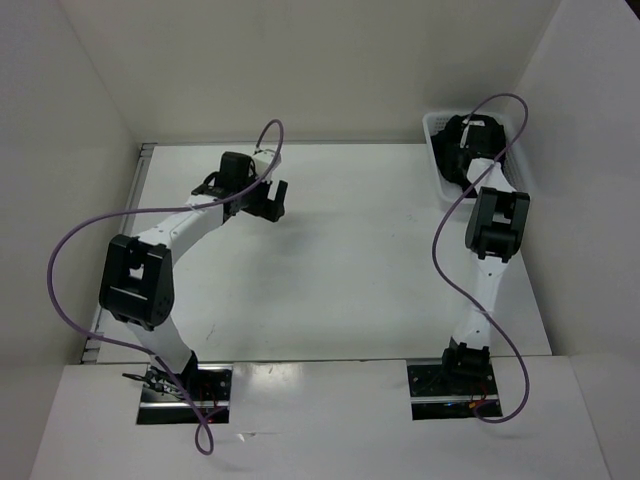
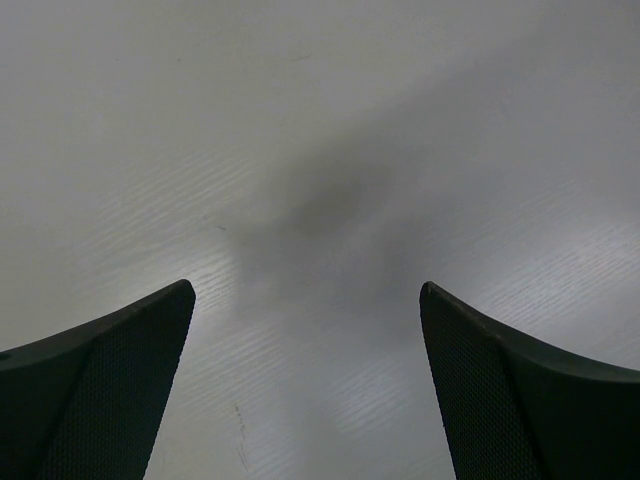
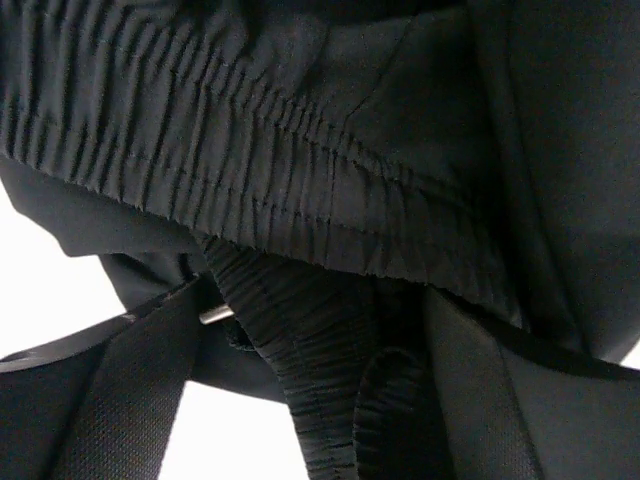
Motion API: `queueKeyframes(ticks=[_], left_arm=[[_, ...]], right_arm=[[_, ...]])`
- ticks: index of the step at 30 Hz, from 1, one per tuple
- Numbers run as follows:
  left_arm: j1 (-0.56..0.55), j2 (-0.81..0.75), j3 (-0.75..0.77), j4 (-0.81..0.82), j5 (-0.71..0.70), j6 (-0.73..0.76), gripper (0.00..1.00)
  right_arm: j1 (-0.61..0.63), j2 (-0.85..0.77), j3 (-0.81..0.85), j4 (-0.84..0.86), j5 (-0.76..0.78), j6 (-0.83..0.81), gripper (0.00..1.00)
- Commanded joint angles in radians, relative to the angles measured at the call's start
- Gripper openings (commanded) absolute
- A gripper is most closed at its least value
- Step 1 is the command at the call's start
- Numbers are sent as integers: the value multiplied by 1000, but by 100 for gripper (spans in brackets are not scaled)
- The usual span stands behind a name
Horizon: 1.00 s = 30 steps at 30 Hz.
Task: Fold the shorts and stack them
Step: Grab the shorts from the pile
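Observation:
The black shorts (image 3: 300, 150) lie bunched in the white mesh basket (image 1: 436, 122) at the far right of the table; in the top view my right arm hides most of them. My right gripper (image 1: 457, 152) reaches down into the basket. In the right wrist view its jaws stand apart (image 3: 310, 330), with a fold of the gathered waistband (image 3: 290, 350) between them, not clamped. My left gripper (image 1: 275, 200) hovers over the far left-centre of the table. It is open and empty, with only bare tabletop between its fingers in the left wrist view (image 2: 305, 295).
White walls close in the table (image 1: 340, 260) at the back and on both sides. The basket stands against the right wall. Purple cables loop from both arms.

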<state>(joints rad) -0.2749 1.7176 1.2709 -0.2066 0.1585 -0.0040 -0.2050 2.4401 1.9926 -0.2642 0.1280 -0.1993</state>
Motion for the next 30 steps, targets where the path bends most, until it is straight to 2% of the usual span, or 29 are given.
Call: queueKeyframes(ticks=[1, 3, 4, 6, 7, 9, 17, 23, 28, 30], left_arm=[[-26, 19, 50, 6, -17, 4, 100], [-35, 19, 59, 6, -17, 4, 100], [-35, 28, 59, 6, -17, 4, 100], [-35, 28, 59, 15, -27, 4, 100], [-35, 28, 59, 15, -27, 4, 100], [-35, 28, 59, 25, -27, 4, 100], [-35, -88, -2, 74, -36, 4, 100], [-35, -231, -87, 134, -65, 4, 100], [-35, -363, -186, 185, -131, 4, 100], [-35, -418, -232, 185, -152, 4, 100]], right_arm=[[7, 37, 57, -75, 53, 9, 78], [7, 37, 57, -75, 91, 9, 57], [7, 37, 57, -64, 100, 18, 39], [7, 16, 70, -64, 101, 40, 24], [7, 5, 80, -64, 101, 50, 10], [7, -36, 107, -64, 114, 76, 0], [41, -248, 181, -36, 182, 98, 0], [150, -459, 224, -27, 170, 78, 0], [283, -604, 233, -65, 78, 89, 0], [349, -654, 223, -102, -23, 133, 0]])
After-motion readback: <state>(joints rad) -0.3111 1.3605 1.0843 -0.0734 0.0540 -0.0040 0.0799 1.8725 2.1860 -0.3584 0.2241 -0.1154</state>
